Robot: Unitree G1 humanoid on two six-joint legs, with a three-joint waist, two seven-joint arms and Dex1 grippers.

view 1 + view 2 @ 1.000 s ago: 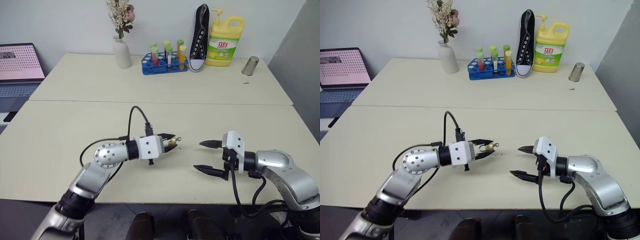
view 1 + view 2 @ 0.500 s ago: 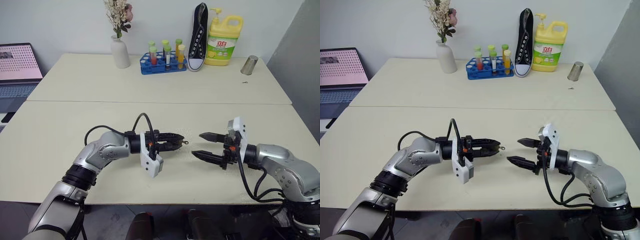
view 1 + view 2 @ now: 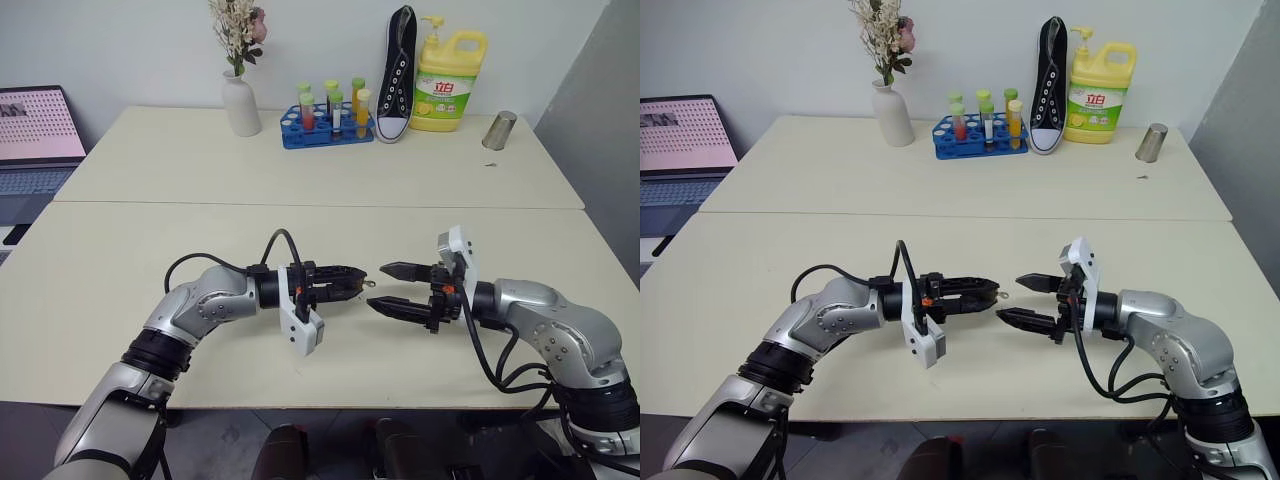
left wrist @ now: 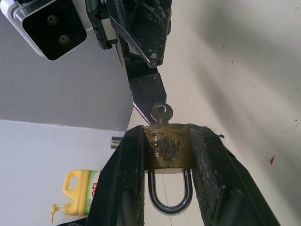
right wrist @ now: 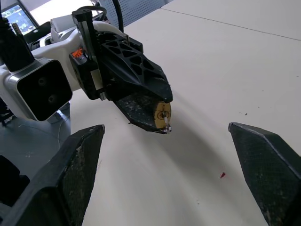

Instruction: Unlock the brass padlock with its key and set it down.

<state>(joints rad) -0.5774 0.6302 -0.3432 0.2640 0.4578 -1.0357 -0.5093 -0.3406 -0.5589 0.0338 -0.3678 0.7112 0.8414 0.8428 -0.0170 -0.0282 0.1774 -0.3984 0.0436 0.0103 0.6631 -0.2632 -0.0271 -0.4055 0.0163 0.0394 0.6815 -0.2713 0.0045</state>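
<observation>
Two grippers face each other above the table point(image 3: 120, 250): left gripper point(image 3: 352, 282) pinches the brass padlock point(image 4: 167, 150), key point(image 4: 161, 113) protruding; right gripper point(image 3: 385, 288) spread, just beside.

far side of the pale double table, away from the work

at far left a white vase point(image 3: 241, 106) holds dried flowers point(image 3: 233, 30); right of it a blue rack point(image 3: 326, 131) of coloured test tubes, then a black sneaker point(image 3: 398, 72) standing on end against the wall, just beside a yellow detergent jug point(image 3: 449, 84) with a pump top. a small metal cup point(image 3: 499, 131) stands apart toward the far right. an open laptop point(image 3: 36, 140) sits off the table's left edge.
</observation>
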